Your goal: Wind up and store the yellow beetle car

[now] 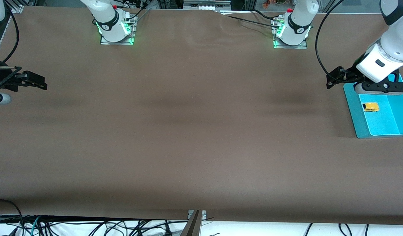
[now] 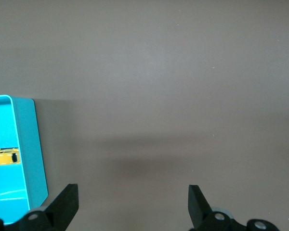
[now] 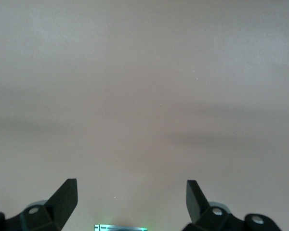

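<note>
**Car in bin, both grippers empty**

Brown table cover (image 1: pixel 188 131) across the whole work surface, slightly rippled near the robot bases; cables (image 1: pixel 90 227) hanging past the edge nearest the front camera.

Teal bin (image 1: pixel 355 111) at the left arm's end of the table, shallow, open-topped, lighter floor inside a darker rim. Yellow beetle car (image 1: pixel 371 107) inside it, on the bin floor close to the wall that faces the table's middle, long side toward the front camera. Same car seen from the left wrist view (image 2: pixel 4 157), just inside the bin wall (image 2: pixel 31 149).

Left gripper (image 1: pixel 332 80) up in the air over the bare cover just beside the bin's corner, pointing straight down. Fingers (image 2: pixel 67 199) spread wide, nothing between them, only brown cover showing in the gap.

Right gripper (image 1: pixel 37 82) at the right arm's end of the table, hovering over bare cover, well apart from bin and car. Fingers (image 3: pixel 67 197) likewise spread wide and holding nothing. Green glow from a base light (image 3: pixel 120 227) at the edge of the right wrist view.

Green lights also on at both arm bases (image 1: pixel 116 32).
</note>
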`<state>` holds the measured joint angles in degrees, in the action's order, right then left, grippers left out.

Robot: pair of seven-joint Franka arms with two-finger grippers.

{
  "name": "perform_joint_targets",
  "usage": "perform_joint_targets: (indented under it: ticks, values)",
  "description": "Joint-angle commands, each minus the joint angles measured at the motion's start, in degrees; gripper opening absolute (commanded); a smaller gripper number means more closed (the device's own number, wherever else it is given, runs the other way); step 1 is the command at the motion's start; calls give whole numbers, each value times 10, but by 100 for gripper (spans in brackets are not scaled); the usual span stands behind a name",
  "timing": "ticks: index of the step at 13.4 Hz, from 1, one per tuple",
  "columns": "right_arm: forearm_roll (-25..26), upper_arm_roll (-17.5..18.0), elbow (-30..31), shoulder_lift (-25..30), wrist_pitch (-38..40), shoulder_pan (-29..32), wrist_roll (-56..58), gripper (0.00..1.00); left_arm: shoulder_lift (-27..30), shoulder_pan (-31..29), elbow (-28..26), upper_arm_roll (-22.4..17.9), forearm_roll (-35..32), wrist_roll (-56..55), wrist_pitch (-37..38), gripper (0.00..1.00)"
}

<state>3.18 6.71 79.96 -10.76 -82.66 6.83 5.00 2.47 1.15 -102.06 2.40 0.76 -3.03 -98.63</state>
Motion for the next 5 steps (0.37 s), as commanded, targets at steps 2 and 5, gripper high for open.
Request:
perform_joint_targets:
  ticks: [2, 5]
  values:
    - [1, 2, -12, -4, 4, 3, -4, 100, -18, -19, 27, 13, 2, 14, 19, 100]
    - [1, 2, -12, -4, 3, 3, -4, 100, -18, -20, 26, 13, 4, 14, 19, 100]
